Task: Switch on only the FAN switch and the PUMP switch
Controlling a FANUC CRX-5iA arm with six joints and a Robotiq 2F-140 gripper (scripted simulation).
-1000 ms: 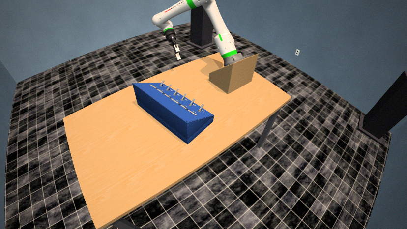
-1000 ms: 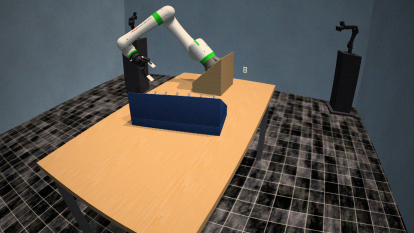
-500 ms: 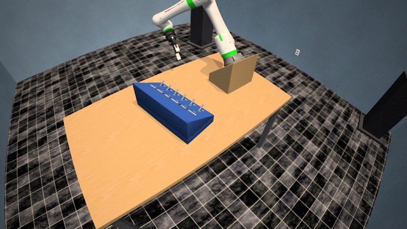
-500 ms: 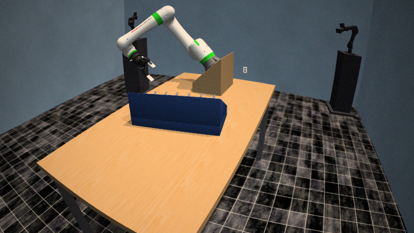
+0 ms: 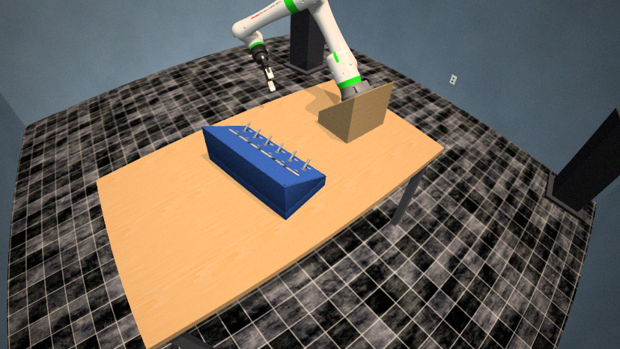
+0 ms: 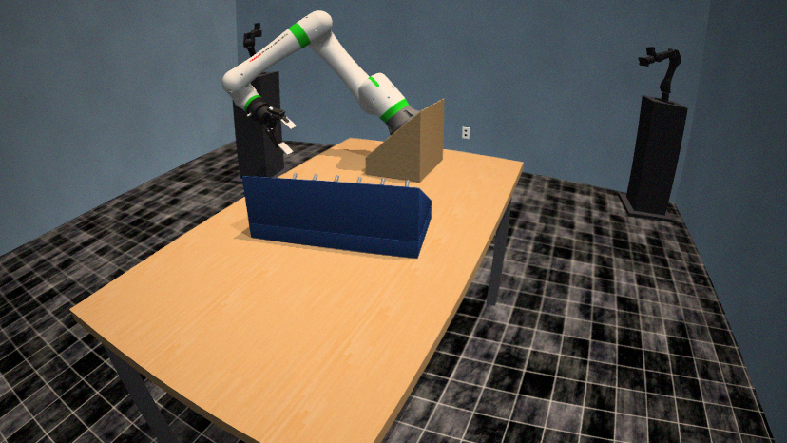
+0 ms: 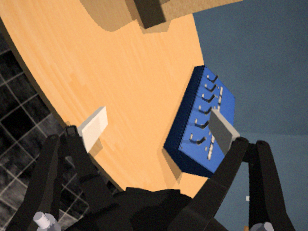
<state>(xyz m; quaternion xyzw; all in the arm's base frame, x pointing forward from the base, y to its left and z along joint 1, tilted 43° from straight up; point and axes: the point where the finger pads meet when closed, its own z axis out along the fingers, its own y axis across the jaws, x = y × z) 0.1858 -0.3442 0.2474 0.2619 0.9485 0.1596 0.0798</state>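
Observation:
A blue wedge-shaped console (image 5: 262, 166) stands in the middle of the wooden table. Its sloped face carries a row of several grey toggle levers (image 5: 277, 147) above white label strips; the labels are too small to read. In the exterior view only the console's plain back (image 6: 335, 214) and the lever tips show. My gripper (image 5: 269, 80) is open and empty, held in the air beyond the table's far left edge, well away from the console. It also shows in the exterior view (image 6: 281, 134). In the wrist view the console (image 7: 201, 120) lies far off beyond my open fingers.
A tan wedge-shaped box (image 5: 356, 113) stands at the table's far end around the arm's base. Black camera pedestals stand on the floor at the right (image 6: 655, 156) and behind the arm (image 6: 257, 131).

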